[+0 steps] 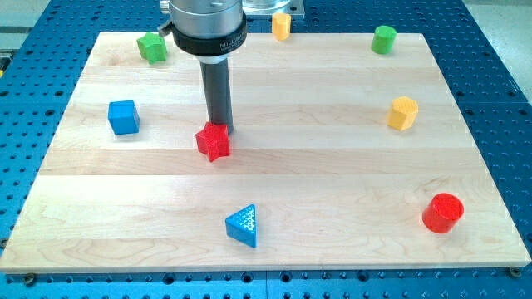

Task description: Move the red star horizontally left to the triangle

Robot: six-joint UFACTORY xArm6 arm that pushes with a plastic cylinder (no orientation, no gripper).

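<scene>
Pincer: none fitted, so nothing to clench or release. Only a straight dark rod ending in my tip (221, 127), planted on the wooden board (332, 174). Holding nothing, merely resting against things.

Red star (214, 142): immediately toward the view's bottom from my tip and a shade to the view's left. Apparently touching it at one upper arm, though hard to confirm with the rod hiding the contact. Blue triangle (243, 225): well below my tip in the view, slightly to the view's right, well apart from the star. Target spot, judged from the task: level with the triangle, just off its left side, so roughly straight down the view from my tip.

Handling, as a judgement: small, rigid and light, probably plastic or painted wood. No give, no risk of breakage. Likely to slide easily on the smooth board, and just as easily to spin. No taking hold possible, only pushing. Best contact probably in the notch between two arms on the star's top side, facing my tip, in line with its middle. Off-centre pressure on a single arm likely to turn it and let it slip sideways off the rod. Short, slow pushes, with re-centring if needed.

Elsewhere, all well clear:
- blue cube (123, 116), off to the view's left of my tip
- green block (152, 46), up and left
- yellow block (282, 25), up and right at the board's top edge
- green cylinder (383, 39), far up and right
- yellow hexagonal block (403, 113), far right
- red cylinder (442, 213), far down and right

None between my tip and the triangle.
</scene>
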